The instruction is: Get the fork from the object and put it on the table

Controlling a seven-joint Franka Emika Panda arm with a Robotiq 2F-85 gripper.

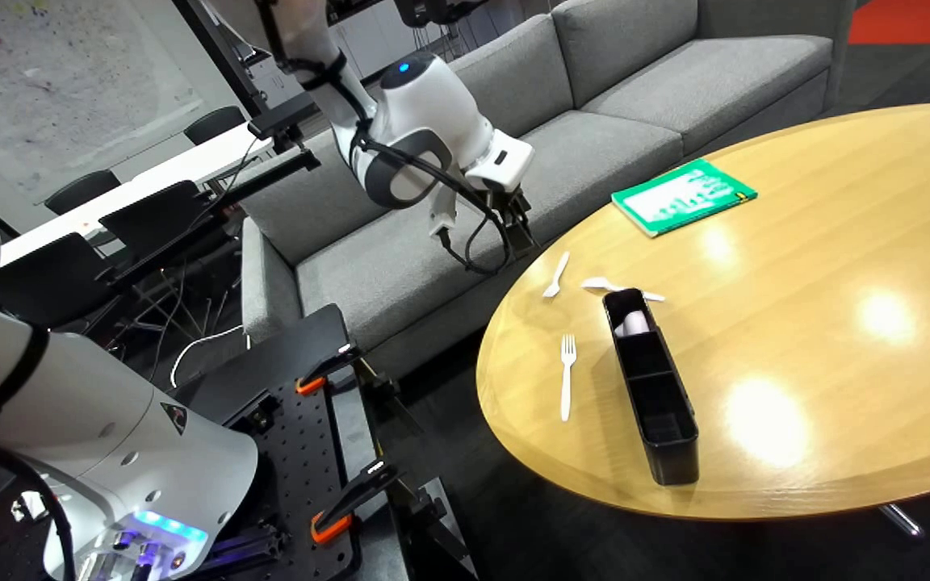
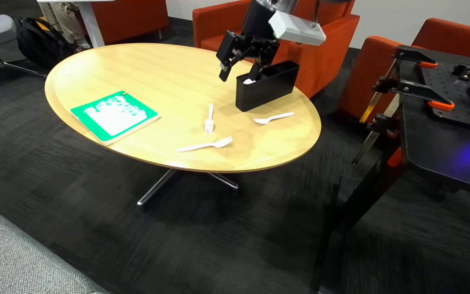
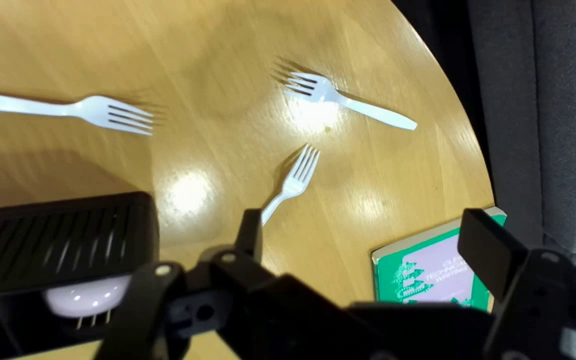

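Observation:
Three white plastic forks lie apart on the wooden table (image 1: 836, 242). One fork (image 1: 568, 375) lies beside the long black box (image 1: 651, 403), another fork (image 1: 557, 274) is near the table edge, and another fork (image 1: 610, 286) lies off the box's end. All three forks also show in the wrist view (image 3: 103, 111) (image 3: 328, 95) (image 3: 295, 182). The box (image 2: 267, 90) has compartments. A white rounded piece (image 3: 88, 296) sits in its end compartment; its kind is unclear. My gripper (image 3: 368, 240) is open and empty above the table. One finger hides part of a fork's handle.
A green book (image 1: 684, 196) lies on the table, partly behind the fingers in the wrist view (image 3: 433, 270). A grey sofa (image 1: 610, 137) stands along the table. Red armchairs (image 2: 320, 65) stand behind it in an exterior view. Clamps (image 2: 426, 92) hold the robot's black bench.

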